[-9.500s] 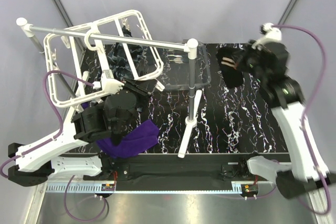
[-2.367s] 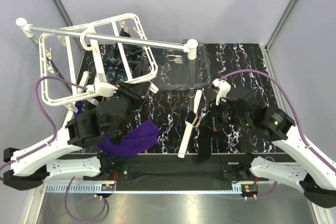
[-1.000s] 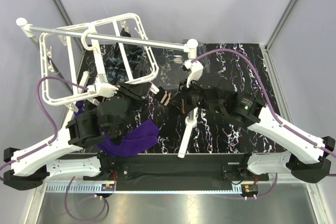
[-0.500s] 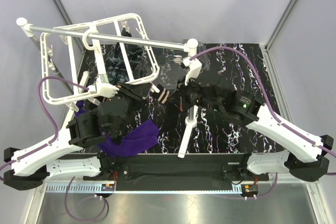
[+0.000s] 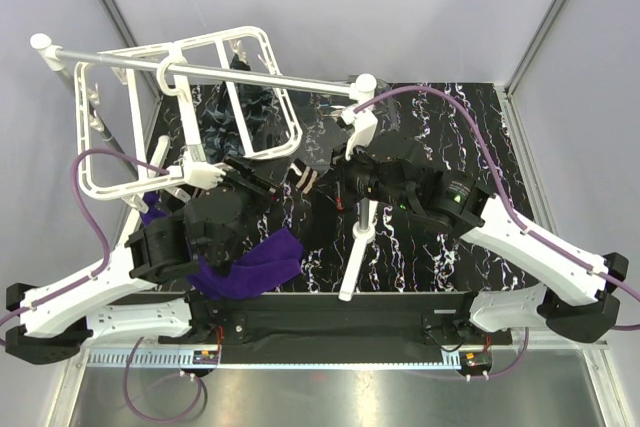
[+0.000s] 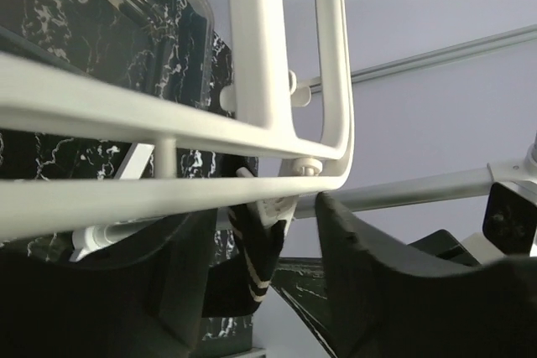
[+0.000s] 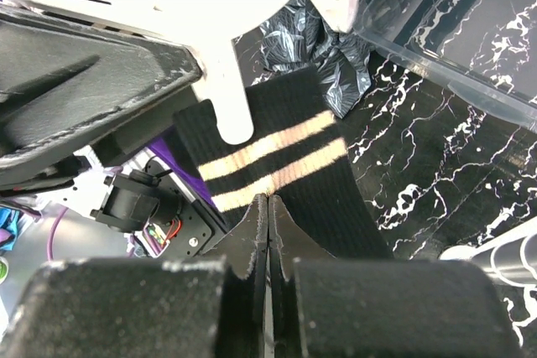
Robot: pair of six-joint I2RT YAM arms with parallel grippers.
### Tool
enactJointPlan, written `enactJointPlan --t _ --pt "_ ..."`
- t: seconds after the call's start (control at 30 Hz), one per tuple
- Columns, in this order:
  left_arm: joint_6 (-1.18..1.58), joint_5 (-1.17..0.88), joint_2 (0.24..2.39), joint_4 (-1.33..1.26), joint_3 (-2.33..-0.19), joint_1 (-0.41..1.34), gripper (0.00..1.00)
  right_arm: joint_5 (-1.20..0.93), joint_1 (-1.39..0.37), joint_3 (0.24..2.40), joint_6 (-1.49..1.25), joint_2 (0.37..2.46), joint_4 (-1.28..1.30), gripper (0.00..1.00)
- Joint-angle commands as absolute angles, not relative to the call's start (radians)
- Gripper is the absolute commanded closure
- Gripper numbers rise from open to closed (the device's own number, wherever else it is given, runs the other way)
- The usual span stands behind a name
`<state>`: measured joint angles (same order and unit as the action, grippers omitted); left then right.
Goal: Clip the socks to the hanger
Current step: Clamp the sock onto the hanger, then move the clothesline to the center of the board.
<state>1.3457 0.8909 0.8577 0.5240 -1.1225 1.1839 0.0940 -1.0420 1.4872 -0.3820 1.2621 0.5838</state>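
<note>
My right gripper (image 7: pixel 267 200) is pinched tight on the black sock (image 7: pixel 281 161), just below its two tan stripes, with the cuff standing out ahead of my fingertips. A white clip (image 7: pixel 228 94) of the hanger (image 6: pixel 252 56) lies over the cuff's far edge, right ahead. My left gripper (image 6: pixel 262 245) is spread wide, holding nothing. The hanger's corner bar crosses just above its fingers, and the clip and striped cuff hang in the gap. The purple sock (image 5: pixel 255 265) lies nearer to me, under that arm.
</note>
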Motion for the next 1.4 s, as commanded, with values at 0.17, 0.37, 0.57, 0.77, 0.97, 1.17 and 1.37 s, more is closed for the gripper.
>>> enactJointPlan --t 0.17,0.37,0.57,0.77,0.97,1.17,1.37 --pt "1.362 0.881 0.831 0.517 -1.12 1.187 0.11 0.107 -1.051 1.531 -0.354 1.285 0.485 1.0" --pt "1.339 0.851 0.778 0.502 -1.086 1.187 0.08 0.175 -1.049 1.525 -0.33 1.296 0.505 0.85" --pt "1.214 0.723 0.703 0.397 -0.981 1.187 0.08 0.195 -1.049 1.482 -0.319 1.267 0.514 0.46" --pt "1.066 0.532 0.623 0.293 -0.897 1.187 0.07 0.109 -1.049 1.407 -0.347 1.194 0.52 0.37" --pt "1.042 0.437 0.546 0.278 -0.799 1.187 0.07 0.1 -1.049 1.293 -0.388 1.091 0.526 0.18" --pt "0.994 0.362 0.473 0.19 -0.629 1.187 0.04 0.141 -1.051 1.096 -0.433 0.948 0.485 0.0" --pt "0.977 0.362 0.336 0.056 -0.369 1.186 0.01 0.313 -1.049 0.767 -0.526 0.752 0.373 0.0"
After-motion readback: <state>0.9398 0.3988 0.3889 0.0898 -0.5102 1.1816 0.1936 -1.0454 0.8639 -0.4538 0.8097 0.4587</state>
